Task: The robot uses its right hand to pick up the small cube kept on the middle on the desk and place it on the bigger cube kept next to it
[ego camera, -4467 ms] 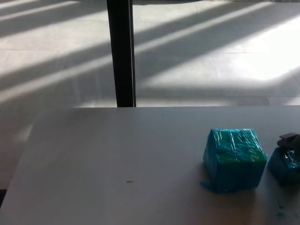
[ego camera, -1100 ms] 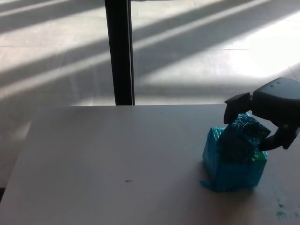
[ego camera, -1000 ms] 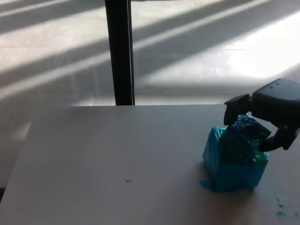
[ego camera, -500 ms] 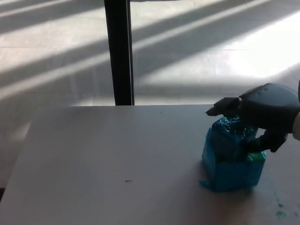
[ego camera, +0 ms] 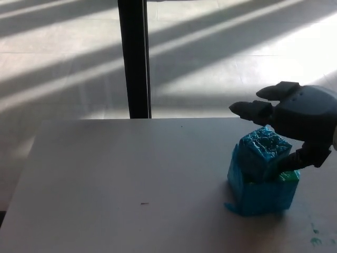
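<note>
Since half a second ago the right hand (ego camera: 303, 118) has lifted and spread its fingers (ego camera: 251, 109), letting go. Nearest on the worktop (ego camera: 131, 184) sits the bigger cube (ego camera: 260, 195); the small cube (ego camera: 263, 150) rests on its top, slightly skewed, evidently released there. Just behind and above hangs the open hand, thumb beside the small cube. Beyond, a dark post (ego camera: 134, 58) rises from sunlit floor.

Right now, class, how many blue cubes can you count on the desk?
2: the bigger cube stands on the desk's right side; the small cube sits on top of it.
</note>
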